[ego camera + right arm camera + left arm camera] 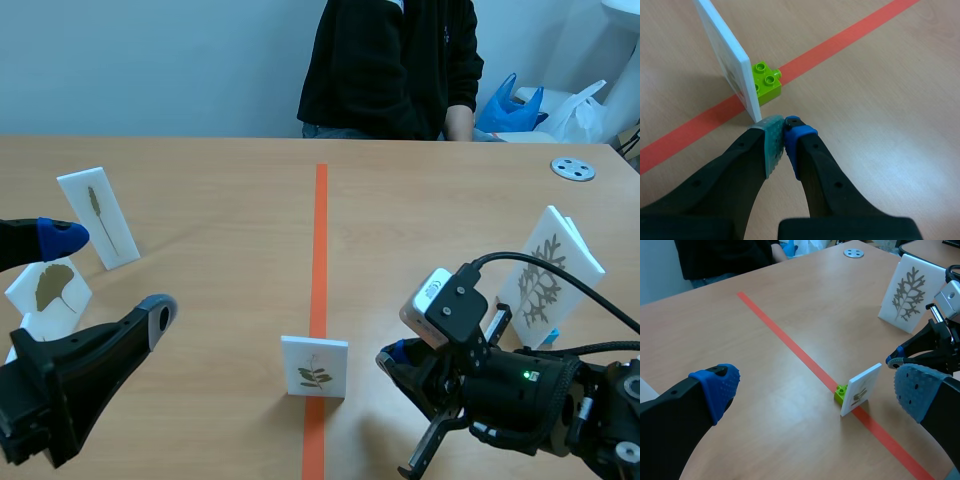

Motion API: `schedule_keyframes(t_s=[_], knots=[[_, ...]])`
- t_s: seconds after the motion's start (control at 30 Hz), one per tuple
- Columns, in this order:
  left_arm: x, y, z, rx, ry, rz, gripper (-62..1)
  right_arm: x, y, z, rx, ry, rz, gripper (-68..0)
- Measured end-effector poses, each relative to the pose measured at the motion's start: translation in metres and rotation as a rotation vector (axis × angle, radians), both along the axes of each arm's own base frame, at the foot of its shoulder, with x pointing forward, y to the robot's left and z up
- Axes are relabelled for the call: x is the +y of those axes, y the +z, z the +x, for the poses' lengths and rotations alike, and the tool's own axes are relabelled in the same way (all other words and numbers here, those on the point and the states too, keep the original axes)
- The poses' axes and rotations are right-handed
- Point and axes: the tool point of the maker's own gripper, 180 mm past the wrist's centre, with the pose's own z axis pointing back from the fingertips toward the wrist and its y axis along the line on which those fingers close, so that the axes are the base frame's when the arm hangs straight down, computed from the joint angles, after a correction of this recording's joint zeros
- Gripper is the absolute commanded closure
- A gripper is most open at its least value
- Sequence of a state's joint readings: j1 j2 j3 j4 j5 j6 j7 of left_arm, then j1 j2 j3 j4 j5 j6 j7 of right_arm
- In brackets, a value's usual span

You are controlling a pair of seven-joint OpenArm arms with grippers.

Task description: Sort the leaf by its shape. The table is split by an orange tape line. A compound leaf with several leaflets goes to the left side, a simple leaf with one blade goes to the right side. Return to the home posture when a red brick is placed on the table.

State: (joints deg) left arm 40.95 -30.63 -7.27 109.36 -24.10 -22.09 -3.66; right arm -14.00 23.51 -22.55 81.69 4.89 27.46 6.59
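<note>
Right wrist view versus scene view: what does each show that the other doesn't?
Only the right wrist view: a green brick behind the centre card, and the right gripper shut on nothing, pads meeting near the card's corner. Only the scene view: the card's face with a several-leaflet sprig, two leaf cards at the left, a larger leaf card at the right, a person across the table. Both: the centre card standing on the orange tape line, the right gripper close by.

no readable text, labels or numbers
</note>
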Motion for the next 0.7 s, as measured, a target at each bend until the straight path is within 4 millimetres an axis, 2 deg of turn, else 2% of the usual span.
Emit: schedule_keyframes(t_s=[0.27, 0.37, 0.53, 0.7], knots=[[0.000, 0.000, 0.000, 0.000, 0.000, 0.000, -62.3, 0.000, 0.002, 0.001, -0.006, 0.001, 0.001, -1.1], [0.000, 0.000, 0.000, 0.000, 0.000, 0.000, -62.3, 0.001, 0.009, 0.005, -0.025, -0.001, 0.005, -1.1], [0.000, -0.001, 0.000, 0.007, 0.000, 0.005, -62.3, -0.010, 0.022, 0.014, -0.064, -0.035, 0.000, -1.1], [0.001, -0.004, -0.001, 0.019, 0.000, 0.015, -62.3, -0.015, 0.031, 0.009, -0.077, -0.055, -0.001, -1.1]])
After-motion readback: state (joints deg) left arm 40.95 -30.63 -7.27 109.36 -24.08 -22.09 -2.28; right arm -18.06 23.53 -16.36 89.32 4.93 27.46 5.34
